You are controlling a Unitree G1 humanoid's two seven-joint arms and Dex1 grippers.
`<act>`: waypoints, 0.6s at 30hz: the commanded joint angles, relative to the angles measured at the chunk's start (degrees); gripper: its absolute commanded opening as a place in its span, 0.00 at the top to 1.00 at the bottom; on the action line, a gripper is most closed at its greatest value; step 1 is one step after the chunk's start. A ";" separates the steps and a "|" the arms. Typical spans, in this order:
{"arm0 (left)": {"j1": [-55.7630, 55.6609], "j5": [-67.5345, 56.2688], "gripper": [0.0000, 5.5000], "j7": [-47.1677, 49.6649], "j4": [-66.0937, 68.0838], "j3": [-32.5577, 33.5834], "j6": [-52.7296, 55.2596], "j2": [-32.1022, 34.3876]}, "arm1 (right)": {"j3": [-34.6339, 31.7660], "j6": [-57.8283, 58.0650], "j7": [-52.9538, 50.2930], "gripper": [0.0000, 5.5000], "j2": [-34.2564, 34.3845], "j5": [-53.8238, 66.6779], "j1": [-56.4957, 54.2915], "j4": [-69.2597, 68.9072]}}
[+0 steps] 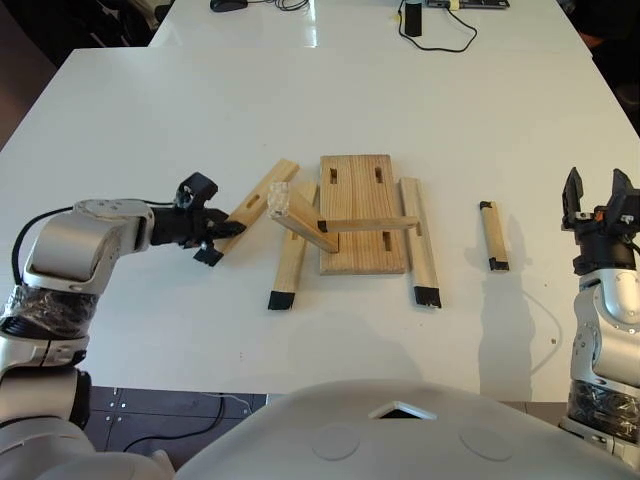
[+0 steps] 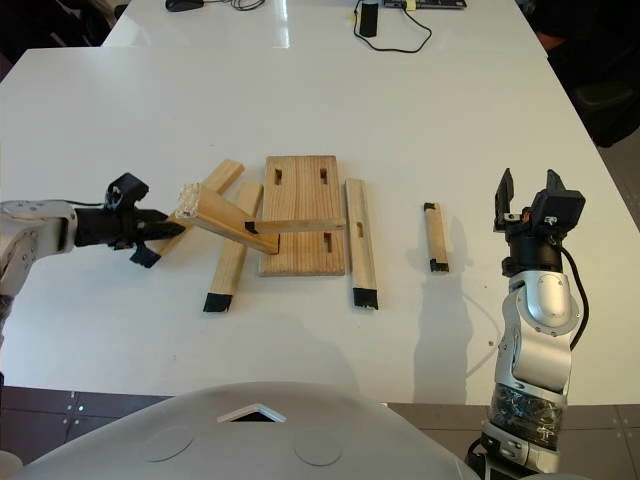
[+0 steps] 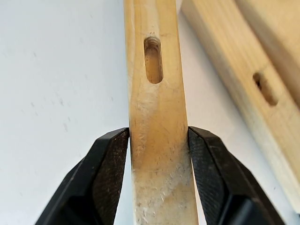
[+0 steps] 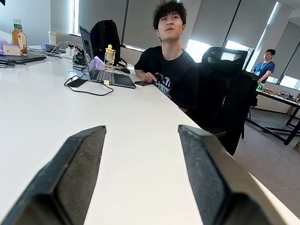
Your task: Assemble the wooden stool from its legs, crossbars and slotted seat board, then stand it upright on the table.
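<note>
The slotted seat board [image 1: 355,195] lies flat mid-table. A wooden leg [image 1: 262,193] lies slanted to its left, and my left gripper [image 1: 214,240] is shut on its near end; the left wrist view shows both pads [image 3: 107,164] clamping that slotted leg [image 3: 157,108]. Another leg [image 1: 299,216] with a crossbar [image 1: 372,225] plugged into it stands up from the board's near-left slot. Two black-tipped legs lie flat, one [image 1: 288,262] left of the board and one [image 1: 419,245] right of it. A short crossbar [image 1: 491,235] lies further right. My right gripper [image 2: 527,200] stands open and empty, fingers up, at the table's right edge.
A black cable and a small black device [image 1: 414,20] lie at the table's far edge, with a dark mouse [image 1: 228,5] further left. A laptop [image 4: 104,75] sits on a table in the right wrist view. White tabletop [image 1: 150,120] spreads around the parts.
</note>
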 commanded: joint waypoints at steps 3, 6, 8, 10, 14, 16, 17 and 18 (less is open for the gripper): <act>-8.27 -2.07 0.63 -3.80 3.76 4.41 -2.47 -1.81 | -0.95 0.86 1.83 0.49 -1.59 2.21 -2.21 0.03; -12.75 -4.97 0.63 -7.93 4.41 7.35 -3.67 -1.86 | -0.42 3.31 7.18 0.49 -2.41 10.43 -3.07 -5.51; -17.50 -8.26 0.63 -10.14 5.98 10.43 -3.13 -2.43 | -0.02 6.40 10.77 0.49 -3.99 17.21 -3.88 -10.71; -23.04 -12.38 0.63 -12.00 7.68 14.01 -2.51 -3.23 | 0.03 10.32 14.22 0.49 -6.22 25.02 -5.83 -14.18; -31.98 -23.74 0.63 -15.10 5.39 18.92 1.48 -5.68 | 0.22 19.45 18.16 0.49 -12.08 42.73 -12.10 -20.32; -34.25 -28.78 0.63 -16.90 2.13 19.09 2.97 -7.30 | 1.43 23.51 19.53 0.45 -15.01 51.41 -16.43 -22.35; -34.88 -30.64 0.63 -17.75 0.84 18.80 3.38 -7.92 | 2.08 25.15 20.36 0.44 -16.23 54.53 -18.44 -22.50; -35.35 -32.23 0.63 -18.14 -0.28 18.48 3.87 -8.48 | 2.60 26.50 21.02 0.42 -17.25 57.03 -20.27 -22.29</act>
